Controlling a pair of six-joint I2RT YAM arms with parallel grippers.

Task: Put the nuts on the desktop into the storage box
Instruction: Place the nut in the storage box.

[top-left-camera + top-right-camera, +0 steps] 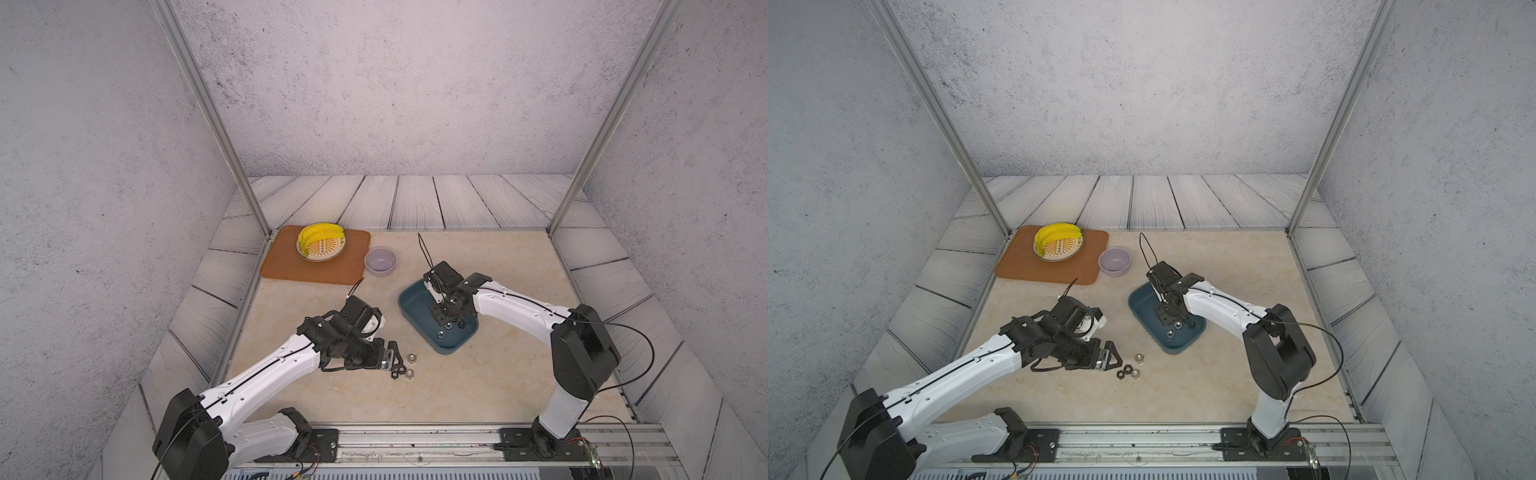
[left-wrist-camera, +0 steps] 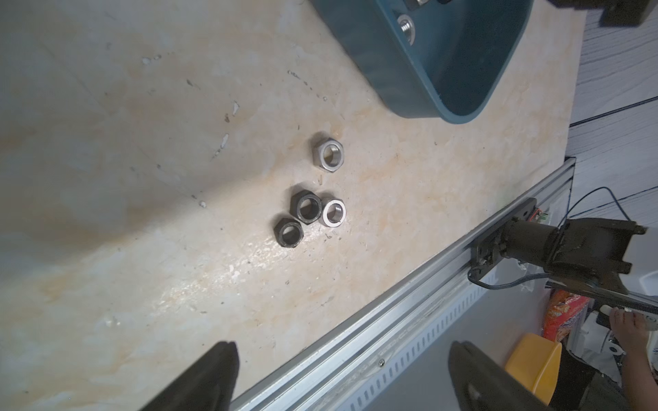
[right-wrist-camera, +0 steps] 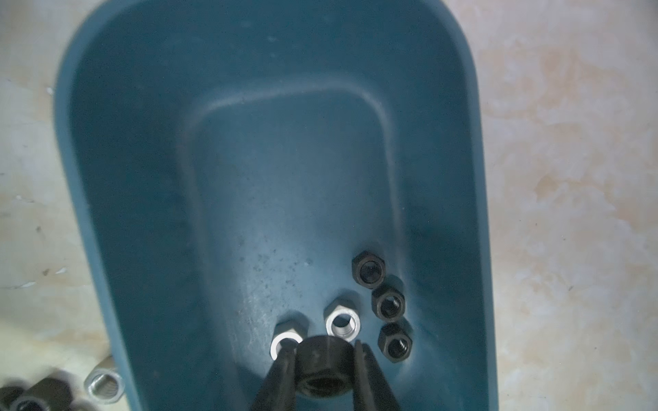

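Several nuts lie close together on the beige desktop (image 1: 478, 386): two silver nuts (image 2: 328, 152) (image 2: 334, 212) and two black nuts (image 2: 305, 206) (image 2: 288, 232). In both top views they sit just right of my left gripper (image 1: 395, 358) (image 1: 1113, 358). It is open with nothing between its fingers (image 2: 343, 347). The teal storage box (image 1: 411, 303) (image 3: 285, 142) holds several black and silver nuts (image 3: 388, 303). My right gripper (image 3: 323, 350) hangs above the box floor, shut on a black nut (image 3: 322, 370).
A lavender bowl (image 1: 380, 261) stands behind the box. Left of it an orange mat (image 1: 286, 270) carries a plate of bananas (image 1: 321, 243). An aluminium rail (image 1: 415, 436) runs along the front edge, and metal frame posts rise at the back corners.
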